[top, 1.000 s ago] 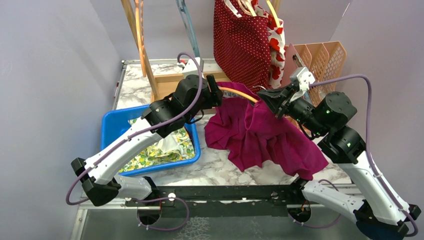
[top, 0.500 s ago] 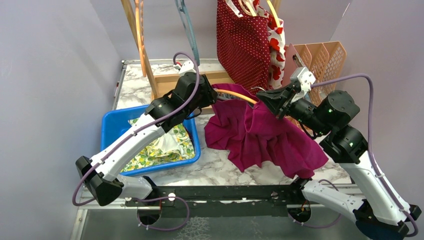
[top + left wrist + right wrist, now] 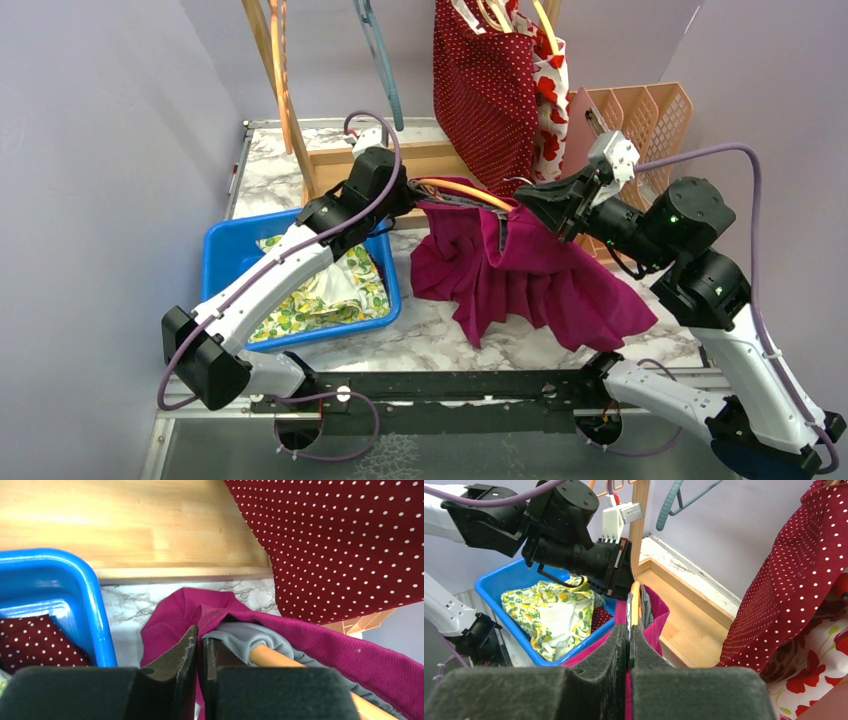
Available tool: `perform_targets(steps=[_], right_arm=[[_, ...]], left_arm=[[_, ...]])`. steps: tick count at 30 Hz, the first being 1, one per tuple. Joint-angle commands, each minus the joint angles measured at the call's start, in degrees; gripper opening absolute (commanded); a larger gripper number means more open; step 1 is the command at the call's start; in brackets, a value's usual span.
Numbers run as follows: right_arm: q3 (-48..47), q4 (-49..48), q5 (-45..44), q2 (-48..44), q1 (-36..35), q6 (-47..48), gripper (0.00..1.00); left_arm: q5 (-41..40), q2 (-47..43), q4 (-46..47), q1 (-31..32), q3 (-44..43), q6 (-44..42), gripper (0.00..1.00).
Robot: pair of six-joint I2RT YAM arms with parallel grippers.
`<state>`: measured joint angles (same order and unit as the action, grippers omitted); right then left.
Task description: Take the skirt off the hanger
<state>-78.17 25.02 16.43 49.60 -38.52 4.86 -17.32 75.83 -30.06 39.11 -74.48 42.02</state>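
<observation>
The magenta skirt (image 3: pixel 530 275) hangs from an orange wooden hanger (image 3: pixel 462 190) held above the marble table, its hem draping down onto the table. My left gripper (image 3: pixel 415 195) is at the hanger's left end, shut on the skirt's waistband. In the left wrist view the magenta cloth (image 3: pixel 320 635) runs between the left gripper (image 3: pixel 201 635) jaws, with grey lining (image 3: pixel 240 635) and the hanger's tip (image 3: pixel 270 656) just right of them. My right gripper (image 3: pixel 525 195) is shut on the hanger's metal hook (image 3: pixel 628 612), seen in the right wrist view just beyond the right gripper (image 3: pixel 629 630).
A blue bin (image 3: pixel 220 260) with floral clothes sits to the left. Behind stand a wooden rack base (image 3: pixel 340 160), a hanging red polka-dot garment (image 3: pixel 485 90), a teal hanger (image 3: pixel 380 60) and an orange basket (image 3: pixel 650 115) at the right.
My left gripper has moved down to the hanger's left end and closed on the skirt's edge. The hanger and skirt have stayed at about the same height, and the right arm shifted slightly right.
</observation>
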Motion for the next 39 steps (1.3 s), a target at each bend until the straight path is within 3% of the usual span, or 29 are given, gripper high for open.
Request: perform_targets(steps=[1, 7, 12, 20, 27, 35, 39], right_arm=[[-3.87, -4.64, 0.26, -2.91, 0.03, -2.86, 0.01], [-2.10, -11.03, -9.06, -2.55, 0.03, -6.48, 0.01], [0.02, -15.23, -17.41, -6.39, 0.05, -5.59, 0.01], [-5.03, 1.06, -3.87, -5.35, 0.04, -2.32, 0.01], [-7.25, 10.56, -10.49, -10.18, 0.04, -1.13, 0.01], [-1.65, -1.12, -7.02, -9.80, 0.03, -7.98, 0.01], [-2.32, -6.32, -8.80, -9.47, 0.05, -9.45, 0.01]], left_arm=[[2.00, 0.13, 2.15, -2.41, 2.40, -2.94, 0.06], [8.52, -1.02, 3.77, -2.46, 4.64, -2.20, 0.00], [2.65, -6.20, 2.70, -2.54, 8.31, -0.65, 0.00], [-2.07, -5.82, 1.24, -3.32, 5.86, -3.87, 0.00], [-3.25, -4.67, 0.02, -7.25, 3.59, -9.26, 0.00], [9.45, -2.39, 3.29, -7.82, 4.46, -9.44, 0.00], [9.65, -2.21, 2.19, -7.82, 6.07, -7.51, 0.00]])
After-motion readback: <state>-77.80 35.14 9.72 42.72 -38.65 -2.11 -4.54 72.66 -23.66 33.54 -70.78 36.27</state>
